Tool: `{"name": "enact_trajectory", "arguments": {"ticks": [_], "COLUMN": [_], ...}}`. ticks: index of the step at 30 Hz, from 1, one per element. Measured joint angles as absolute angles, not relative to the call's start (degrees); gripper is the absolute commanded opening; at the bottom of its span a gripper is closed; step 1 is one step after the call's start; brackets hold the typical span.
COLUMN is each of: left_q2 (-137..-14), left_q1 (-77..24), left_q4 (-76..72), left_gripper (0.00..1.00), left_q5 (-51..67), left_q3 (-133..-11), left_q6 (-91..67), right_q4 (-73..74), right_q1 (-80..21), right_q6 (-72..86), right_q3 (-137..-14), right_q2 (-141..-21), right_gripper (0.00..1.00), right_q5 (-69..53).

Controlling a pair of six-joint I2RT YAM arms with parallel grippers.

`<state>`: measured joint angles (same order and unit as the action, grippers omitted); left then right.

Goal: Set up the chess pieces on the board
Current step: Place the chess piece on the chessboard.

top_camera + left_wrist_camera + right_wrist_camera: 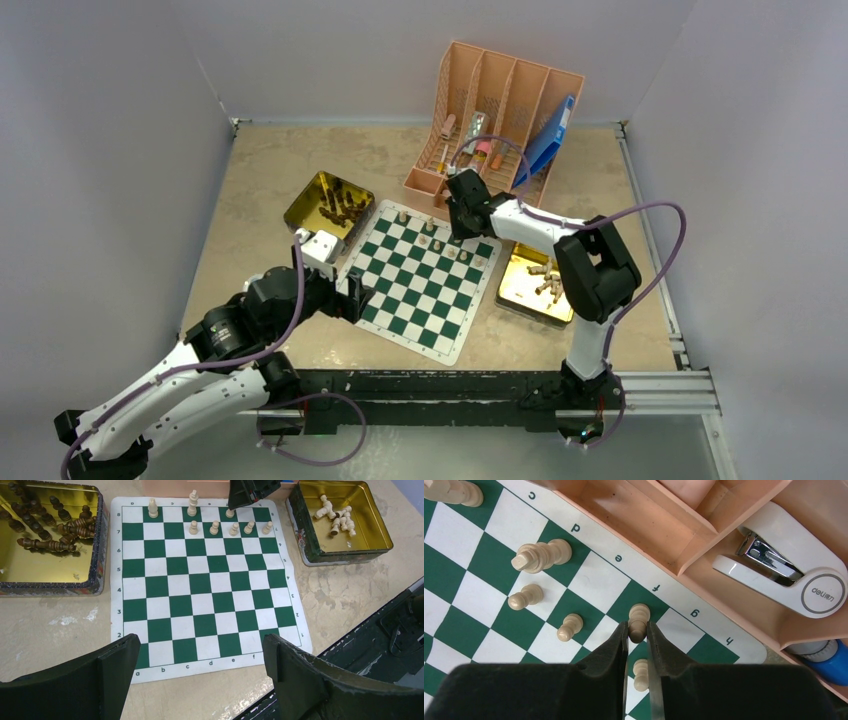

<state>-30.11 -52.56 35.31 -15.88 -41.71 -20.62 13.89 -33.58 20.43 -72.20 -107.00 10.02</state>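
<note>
Beige table [262, 185]: right pincer [637, 629] clasps tan piece [639, 613].

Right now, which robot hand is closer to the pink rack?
Right. The right hand pinches a pale chess piece on the far row of the board, right beside the pink rack. The left hand hangs open at the opposite edge.

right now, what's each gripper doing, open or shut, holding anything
left gripper: open, holding nothing
right gripper: shut on a pale chess piece standing at the far edge of the board
</note>
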Motion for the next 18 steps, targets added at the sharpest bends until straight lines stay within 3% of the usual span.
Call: {"name": "enact_trajectory", "arguments": {"ticks": [10,18], "left_q2": [-30.11,-30.89], "left_q1": [-52.56,-52.56], "left_q4": [35.33,35.31], "left_gripper": [0.93,0.93], "left_q5": [-15.88,-15.9], "left_q3": [-41.71,-41.71], "left_q6": [-20.64,-20.62], "right_q4": [14.04,15.22], "right_q1": [-33.58,-33.58], "right_q6": [20.29,20.51], "right_q3": [-73.38,-73.45], "right_q2": [-107.31,-106.19], "right_gripper": [0.33,0.34], "right_q5": [10.76,10.74]}}
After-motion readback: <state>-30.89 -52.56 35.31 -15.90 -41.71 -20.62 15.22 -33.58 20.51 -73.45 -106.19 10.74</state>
